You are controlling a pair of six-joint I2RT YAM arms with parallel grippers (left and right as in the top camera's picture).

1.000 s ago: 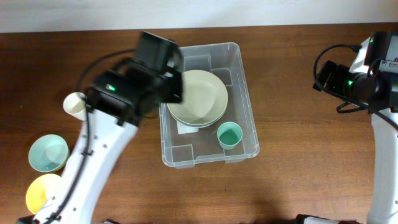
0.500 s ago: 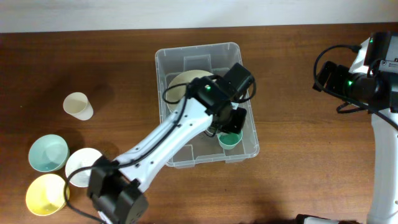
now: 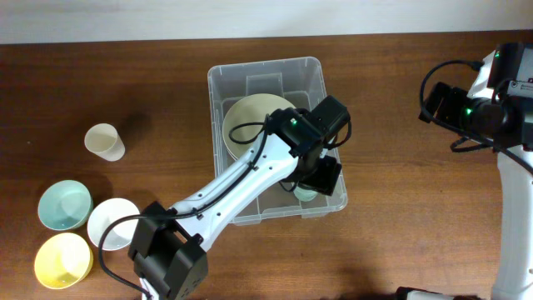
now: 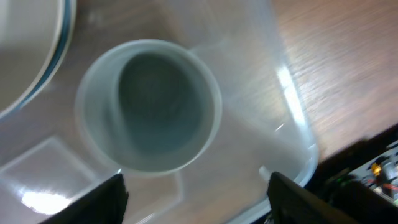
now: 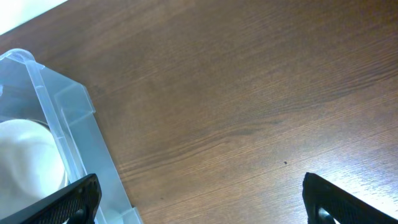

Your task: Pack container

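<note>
Overhead: the container point(image 3: 266, 67) holds plates point(image 3: 250, 121), with your left tool point(image 3: 316, 179) above its corner. A cream cup point(image 3: 104, 142) and three bowls point(image 3: 64, 204) sit unpacked on the surface point(image 3: 400, 217), well apart from it.

Left wrist: jaws wide over a teal cup point(image 4: 149, 106), which is ungripped.

Right wrist: the right tool point(image 5: 202, 199) is wide and empty, with the container at its left.

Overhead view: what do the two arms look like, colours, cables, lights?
Both arms have white links and black joint housings. The left arm carries a black cable along it and a green light near the wrist. The right arm has looping black cables and a green light. The fingers are black.
</note>
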